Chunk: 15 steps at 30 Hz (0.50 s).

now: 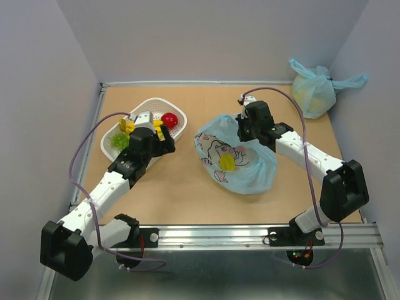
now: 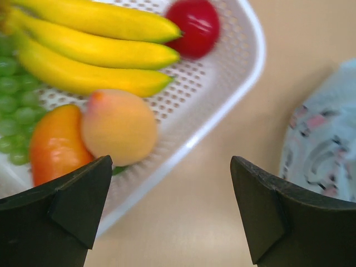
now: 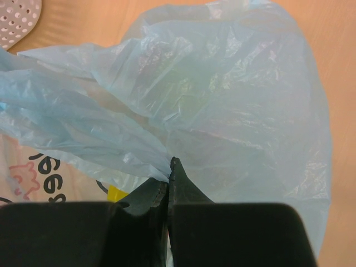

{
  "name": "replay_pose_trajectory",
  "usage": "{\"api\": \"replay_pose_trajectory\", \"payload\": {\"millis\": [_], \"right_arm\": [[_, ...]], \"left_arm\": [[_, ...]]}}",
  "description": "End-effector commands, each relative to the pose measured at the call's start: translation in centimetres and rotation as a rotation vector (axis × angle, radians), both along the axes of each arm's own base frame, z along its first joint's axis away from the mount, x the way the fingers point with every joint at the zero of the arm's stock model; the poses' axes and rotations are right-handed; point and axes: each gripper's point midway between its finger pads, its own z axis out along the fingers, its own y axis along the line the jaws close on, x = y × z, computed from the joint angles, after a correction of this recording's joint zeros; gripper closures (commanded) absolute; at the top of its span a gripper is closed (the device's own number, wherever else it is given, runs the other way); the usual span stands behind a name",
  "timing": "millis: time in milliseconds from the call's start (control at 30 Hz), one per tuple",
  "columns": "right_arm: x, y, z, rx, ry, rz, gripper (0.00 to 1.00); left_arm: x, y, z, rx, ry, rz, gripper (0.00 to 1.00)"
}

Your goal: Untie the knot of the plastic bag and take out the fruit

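The printed light blue plastic bag [image 1: 250, 172] lies in the middle of the table with its mouth open; no knot shows. A yellow fruit [image 1: 228, 162] lies inside it. My right gripper [image 1: 245, 130] is shut on a fold of the bag's thin plastic [image 3: 111, 133] at its far rim; a bit of yellow [image 3: 115, 193] shows under the fingers. My left gripper [image 1: 165, 141] is open and empty, hovering over the table by the basket's rim [image 2: 222, 105]. In the basket lie a banana bunch [image 2: 94, 50], a red apple [image 2: 194, 25], green grapes [image 2: 14, 100], a pale orange fruit [image 2: 118, 127] and an orange-red piece [image 2: 55, 144].
The white perforated basket [image 1: 185, 122] stands at the back left. A plain tied light blue bag [image 1: 314, 90] sits at the back right corner. Walls close the table on three sides. The printed bag [image 2: 325, 144] lies right of my left gripper [image 2: 172, 211].
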Motion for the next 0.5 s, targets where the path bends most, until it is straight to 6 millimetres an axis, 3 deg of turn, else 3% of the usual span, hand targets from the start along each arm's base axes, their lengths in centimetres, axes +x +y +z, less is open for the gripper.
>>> {"api": "replay_pose_trajectory", "payload": {"millis": [0,100,133,233,267,400,467], "right_arm": [[0.5,0.1,2.4,-0.007,-0.091,0.022,0.99],[0.6,-0.3,2.3,-0.019,-0.094,0.002,0.99],[0.6,-0.4,2.2,-0.025,-0.093,-0.006,0.99],[0.7,-0.7,1.9,-0.032,-0.089,-0.022,0.99],[0.7,-0.8,1.9,-0.035,-0.092,-0.03,0.99],[1.1,-1.2,2.0,-0.042,-0.097,-0.062,0.99],[1.3,-1.2,1.9,-0.046,-0.097,-0.073,0.99]], "left_arm": [[-1.2,-8.1,5.9,-0.026,-0.142,-0.3,0.02],[-2.7,-13.1,7.8,-0.109,-0.155,-0.395,0.02],[-3.5,-15.7,8.8,-0.159,-0.158,-0.44,0.02],[-4.0,-19.3,9.2,-0.194,-0.14,-0.465,0.06],[-4.1,-20.3,10.1,-0.208,-0.148,-0.473,0.06],[-4.4,-24.1,8.3,-0.248,-0.069,-0.456,0.12],[-4.4,-25.1,7.5,-0.25,-0.048,-0.445,0.12]]}}
